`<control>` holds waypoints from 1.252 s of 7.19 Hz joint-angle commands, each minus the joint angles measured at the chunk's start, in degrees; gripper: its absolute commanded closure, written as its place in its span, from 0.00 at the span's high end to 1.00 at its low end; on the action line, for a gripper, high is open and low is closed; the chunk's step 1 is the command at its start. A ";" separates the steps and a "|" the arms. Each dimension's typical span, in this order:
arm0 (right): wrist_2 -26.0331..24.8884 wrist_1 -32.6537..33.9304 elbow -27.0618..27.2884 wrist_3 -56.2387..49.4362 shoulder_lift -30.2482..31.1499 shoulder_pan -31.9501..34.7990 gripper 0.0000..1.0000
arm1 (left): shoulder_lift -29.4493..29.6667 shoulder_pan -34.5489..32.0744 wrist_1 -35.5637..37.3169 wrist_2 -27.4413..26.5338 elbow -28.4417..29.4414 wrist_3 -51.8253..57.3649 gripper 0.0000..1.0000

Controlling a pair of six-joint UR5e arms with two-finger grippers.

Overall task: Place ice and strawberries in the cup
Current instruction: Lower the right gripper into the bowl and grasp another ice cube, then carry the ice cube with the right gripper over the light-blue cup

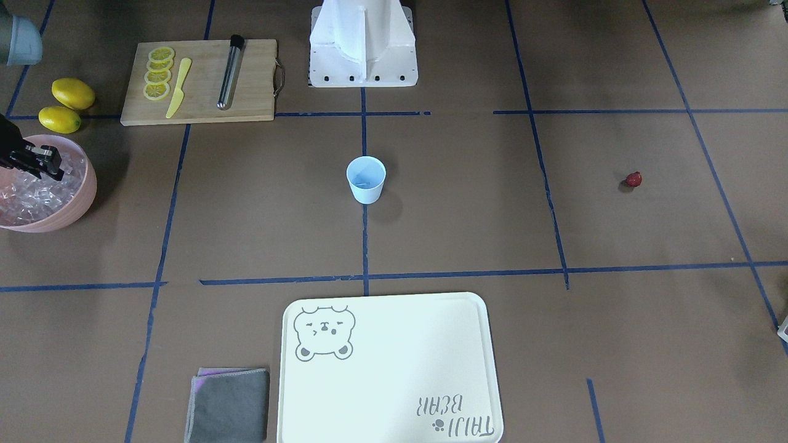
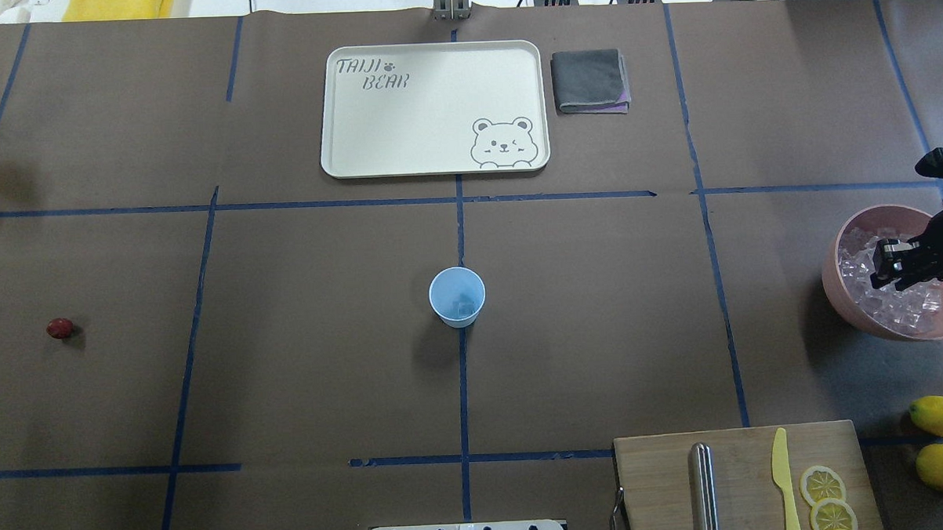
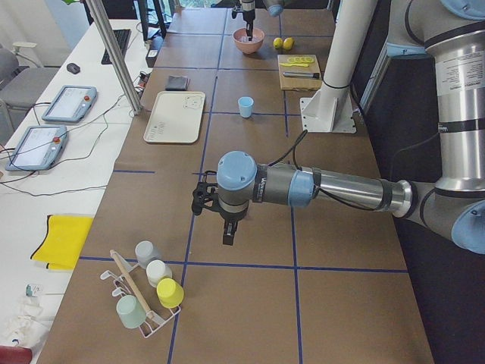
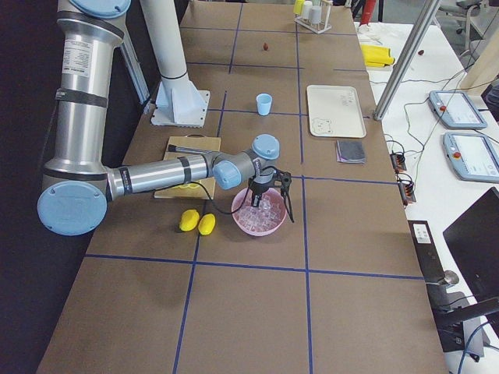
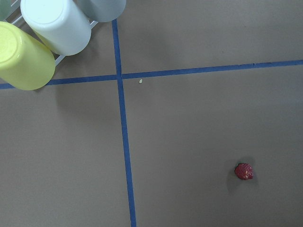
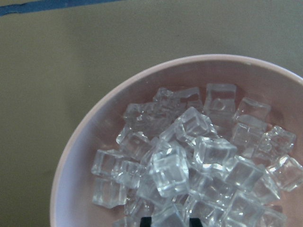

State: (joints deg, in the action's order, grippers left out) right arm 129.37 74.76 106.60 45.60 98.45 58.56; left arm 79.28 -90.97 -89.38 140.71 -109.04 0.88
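- Your left gripper [image 3: 226, 233] hangs above the left end of the desk [image 3: 250, 303]. It shows only from the side, so you cannot tell how its jaws stand.
- The strawberry [image 2: 59, 328] lies alone on the desk at 9 o'clock from the cup [image 2: 457, 297], well apart from it and untouched.
- The cup stands upright at mid-desk. Something clear, likely a single cube, sits in its bottom.
- At 3 o'clock from the cup, the pink bowl [image 2: 837, 299] holds the ice cubes [image 6: 189, 161]. Your right gripper [image 6: 169, 221] is down among them, its jaw tips a narrow gap apart with one cube between. You cannot tell whether they clamp it.
- The ice step looks to be in hand. Next, secure that cube, lift it clear of the bowl's rim, carry it toward 9 o'clock and release it over the cup.
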 commanded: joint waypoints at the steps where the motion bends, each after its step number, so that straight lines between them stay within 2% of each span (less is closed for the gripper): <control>1: 0.00 0.03 1.75 0.01 0.77 0.15 0.00 | 0.00 0.00 0.09 0.09 -0.03 0.00 1.00; 3: -0.17 0.65 8.15 0.27 2.09 0.24 0.00 | 0.00 0.00 0.17 0.09 -0.38 -0.09 1.00; 4: -0.26 0.39 10.53 4.02 0.87 -0.02 0.00 | 0.00 0.00 0.35 0.09 -0.55 -0.09 1.00; 5: -0.17 0.21 11.16 9.71 -3.58 -0.02 0.00 | 0.00 0.00 0.35 0.09 -0.56 -0.09 1.00; 7: -1.22 0.56 11.79 24.71 -14.72 -7.01 0.00 | 0.00 0.00 0.26 0.09 -0.64 -0.09 1.00; 8: -3.93 1.17 11.35 32.80 -21.22 -12.62 0.00 | -0.09 0.00 0.26 0.17 -0.73 -0.09 1.00; 9: -6.56 3.61 11.17 36.62 -26.33 -15.81 0.00 | 0.00 0.00 0.26 0.26 -0.73 -0.09 1.00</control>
State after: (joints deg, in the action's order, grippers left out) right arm 125.86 76.25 118.02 75.30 79.19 47.64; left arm 79.24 -90.97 -89.11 140.88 -109.74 0.79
